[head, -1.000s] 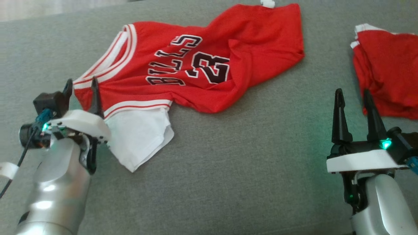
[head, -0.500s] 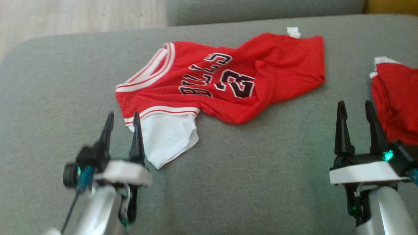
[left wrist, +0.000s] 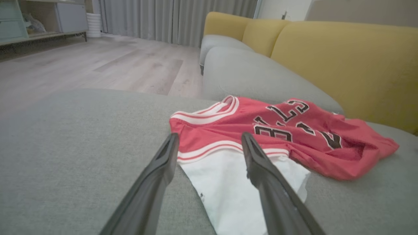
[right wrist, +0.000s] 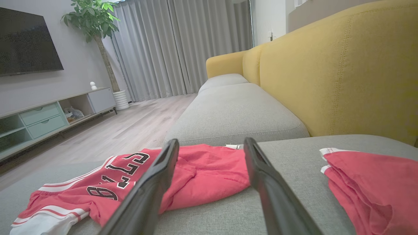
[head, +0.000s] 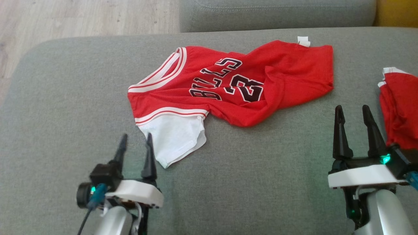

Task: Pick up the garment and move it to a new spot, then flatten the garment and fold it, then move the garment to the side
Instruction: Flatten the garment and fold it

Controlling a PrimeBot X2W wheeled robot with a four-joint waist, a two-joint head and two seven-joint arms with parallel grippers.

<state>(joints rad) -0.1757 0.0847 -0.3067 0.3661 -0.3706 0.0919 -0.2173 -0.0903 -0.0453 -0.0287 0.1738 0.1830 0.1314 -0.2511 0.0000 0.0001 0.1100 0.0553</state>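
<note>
Left gripper (head: 136, 139): fingers apart, empty, tips just beside the white sleeve (head: 178, 138) of the garment (head: 228, 88). Right gripper (head: 351, 112): fingers apart, empty, close to a second red cloth pile (head: 400, 111). Garment: red jersey, rumpled, lying number-side up on the grey sofa cushion (head: 261, 182), nearer the left gripper.

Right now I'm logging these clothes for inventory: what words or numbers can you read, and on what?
"BULLS": black letters on the red jersey.
"23": just beside that word.
white tag at the jersey's hem: too small to read.
red cloth at right: no text shows.
</note>
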